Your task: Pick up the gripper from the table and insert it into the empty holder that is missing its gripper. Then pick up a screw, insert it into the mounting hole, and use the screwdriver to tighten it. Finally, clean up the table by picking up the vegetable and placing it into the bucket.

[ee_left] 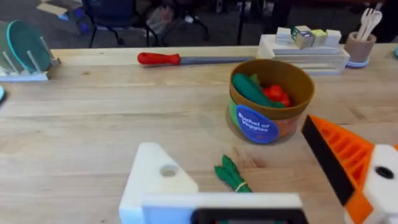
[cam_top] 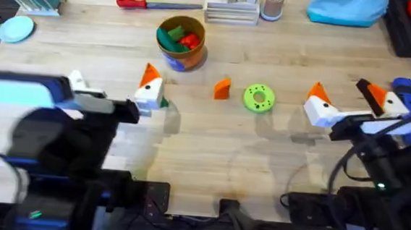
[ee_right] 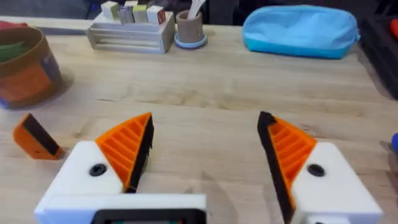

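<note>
The round tan-orange bucket [cam_top: 181, 43] with a blue label serves as my reference; it already holds green and red toy pieces. My left gripper [cam_top: 149, 91] sits nearer my bases than the bucket, fingers apart and empty: one bare white wedge-shaped holder [ee_left: 158, 177] and one carrying an orange pad. The slim dark-green toy vegetable [ee_left: 231, 176] lies between them. The small orange plastic wedge gripper [cam_top: 222, 88] rests right of the bucket. My right gripper [ee_right: 205, 155] stands open, empty, farther right.

Light wooden table [cam_top: 211, 137], dark floor [ee_left: 211, 28]
</note>
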Robot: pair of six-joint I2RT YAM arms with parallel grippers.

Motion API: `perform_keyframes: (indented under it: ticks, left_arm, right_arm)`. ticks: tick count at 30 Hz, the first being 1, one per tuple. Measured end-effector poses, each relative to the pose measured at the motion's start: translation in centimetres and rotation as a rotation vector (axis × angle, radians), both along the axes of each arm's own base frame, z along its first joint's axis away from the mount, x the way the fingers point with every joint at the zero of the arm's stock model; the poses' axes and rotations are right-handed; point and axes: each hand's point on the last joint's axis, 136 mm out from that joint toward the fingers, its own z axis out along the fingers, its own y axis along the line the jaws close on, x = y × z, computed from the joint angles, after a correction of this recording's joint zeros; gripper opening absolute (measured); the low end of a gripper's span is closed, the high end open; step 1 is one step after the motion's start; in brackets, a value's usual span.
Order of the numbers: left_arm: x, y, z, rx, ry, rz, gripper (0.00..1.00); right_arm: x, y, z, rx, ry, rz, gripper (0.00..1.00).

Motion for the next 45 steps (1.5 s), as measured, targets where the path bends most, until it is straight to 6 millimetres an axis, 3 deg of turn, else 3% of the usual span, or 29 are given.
perform_keyframes:
  ticks: [6,10,14,18,22,28,30,34,35,36,38,44,45]
  left_arm:
    - [0.0,0.0,2.6,-0.012,0.208,0.003,0.992]
    - [1.8,-0.3,3.8,-0.034,0.336,-0.004,0.993]
    - [4.2,-0.9,4.4,-0.061,0.404,-0.035,0.993]
    - [4.9,-1.8,2.2,-0.119,0.517,-0.062,0.992]
    - [3.8,-2.5,-2.0,-0.236,0.728,-0.033,0.992]
    - [4.1,-3.6,-7.4,-0.374,0.962,0.008,0.974]
    - [4.3,-4.2,-8.6,-0.41,1.013,-0.003,0.744]
    - [4.3,-5.4,-9.3,-0.457,1.045,-0.059,0.122]
    - [4.3,-5.7,-9.0,-0.464,1.038,-0.08,0.035]
    - [4.4,-6.1,-8.7,-0.475,1.029,-0.103,0.016]
    - [4.3,-6.6,-7.7,-0.483,1.003,-0.147,0.068]
    - [4.1,-7.4,-2.8,-0.452,0.82,-0.257,0.949]
    - [4.0,-7.5,-1.9,-0.438,0.785,-0.273,0.979]
  right_arm:
    - [-1.4,0.1,4.1,-0.01,0.125,0.007,0.991]
    - [-1.2,0.2,6.7,-0.038,0.201,0.021,0.991]
    - [0.0,0.2,7.8,-0.05,0.277,0.029,0.991]
    - [0.9,0.2,7.2,-0.051,0.334,0.03,0.991]
    - [1.1,0.2,6.4,-0.051,0.374,0.032,0.991]
    - [1.1,0.2,6.4,-0.053,0.371,0.033,0.991]
    - [1.1,0.2,6.4,-0.053,0.371,0.033,0.991]
    - [1.1,0.2,6.4,-0.054,0.371,0.033,0.991]
    - [1.1,0.2,6.4,-0.054,0.371,0.033,0.991]
    - [1.1,0.2,6.4,-0.056,0.371,0.034,0.991]
    - [1.1,0.2,6.4,-0.057,0.371,0.034,0.991]
    - [1.1,0.2,6.4,-0.057,0.371,0.034,0.991]
    - [1.1,0.2,6.4,-0.057,0.371,0.034,0.991]
